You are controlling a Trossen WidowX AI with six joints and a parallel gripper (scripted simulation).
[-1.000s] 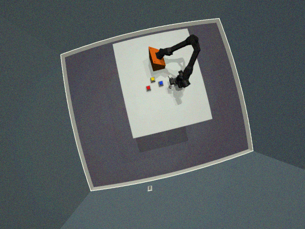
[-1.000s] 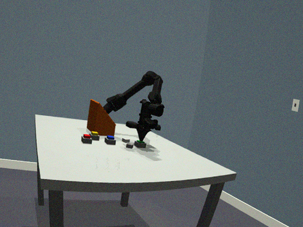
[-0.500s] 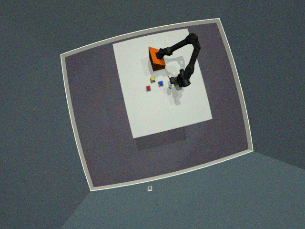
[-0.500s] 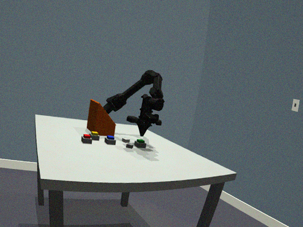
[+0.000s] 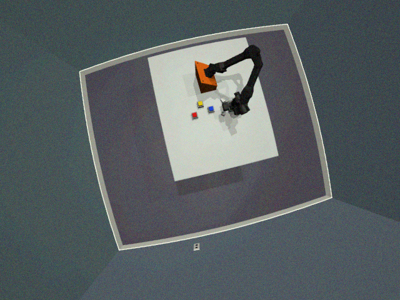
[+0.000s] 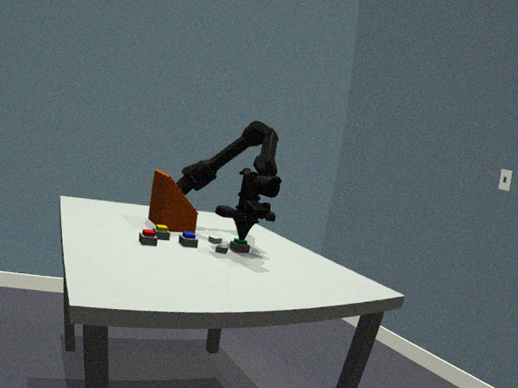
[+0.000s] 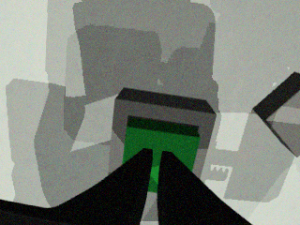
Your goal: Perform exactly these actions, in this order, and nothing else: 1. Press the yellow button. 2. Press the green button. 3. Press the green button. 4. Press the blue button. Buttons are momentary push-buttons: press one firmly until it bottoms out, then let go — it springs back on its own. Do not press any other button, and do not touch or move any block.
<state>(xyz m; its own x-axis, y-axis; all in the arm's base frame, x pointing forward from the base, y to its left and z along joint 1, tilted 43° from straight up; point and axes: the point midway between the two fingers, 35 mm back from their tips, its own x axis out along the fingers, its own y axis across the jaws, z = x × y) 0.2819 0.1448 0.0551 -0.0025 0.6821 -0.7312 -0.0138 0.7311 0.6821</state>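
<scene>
The gripper [image 7: 156, 159], fingers pressed together and holding nothing, touches the green button [image 7: 164, 144] at frame centre; its stiff spring-loaded cap probably needs a firm push at the middle.

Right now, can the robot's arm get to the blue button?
Probably yes. The tool sits shut on top of the green button, and the blue button is nearby. Two small grey blocks lie between, so it should lift over them.
</scene>
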